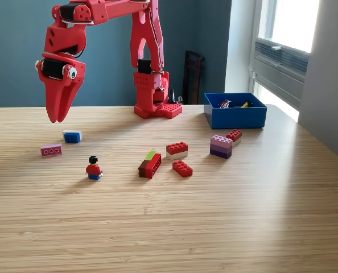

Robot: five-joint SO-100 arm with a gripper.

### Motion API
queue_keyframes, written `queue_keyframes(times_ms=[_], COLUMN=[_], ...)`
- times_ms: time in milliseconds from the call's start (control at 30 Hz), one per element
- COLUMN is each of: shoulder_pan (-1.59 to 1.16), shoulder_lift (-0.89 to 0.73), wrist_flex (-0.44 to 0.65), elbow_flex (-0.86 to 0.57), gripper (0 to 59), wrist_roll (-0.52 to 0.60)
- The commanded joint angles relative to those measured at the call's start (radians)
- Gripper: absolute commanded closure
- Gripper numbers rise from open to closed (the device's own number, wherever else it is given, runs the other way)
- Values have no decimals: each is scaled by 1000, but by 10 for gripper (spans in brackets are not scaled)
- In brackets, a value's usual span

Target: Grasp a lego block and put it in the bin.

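We see the red gripper [58,119] hanging in the air at the exterior view's left, tips pointing down and slightly apart, holding nothing. Just below it, a bit to the right, a blue and white lego block [72,136] lies on the wooden table [214,227]. The blue bin [235,116] sits far off at the exterior view's right, with a few small pieces inside.
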Motion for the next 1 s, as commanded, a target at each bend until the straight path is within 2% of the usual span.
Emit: queue_keyframes(times_ms=[33, 167, 267, 333, 433, 567, 667, 733, 867, 1000], shoulder_pan=[8, 20, 25, 25, 21, 34, 54, 60, 57, 58], shoulder_lift=[14, 12, 11, 11, -23, -121, -202, -250, -328, -379], wrist_flex=[-5, -5, -6, -6, -5, 2, 5, 25, 137, 153], elbow_flex=[-15, 0, 2, -3, -35, -133, -207, -250, -354, -376], gripper=[469, 449, 442, 424, 366, 343, 351, 359, 390, 398], wrist_roll=[-52, -89, -66, 20, 209, 479, 637, 695, 729, 762])
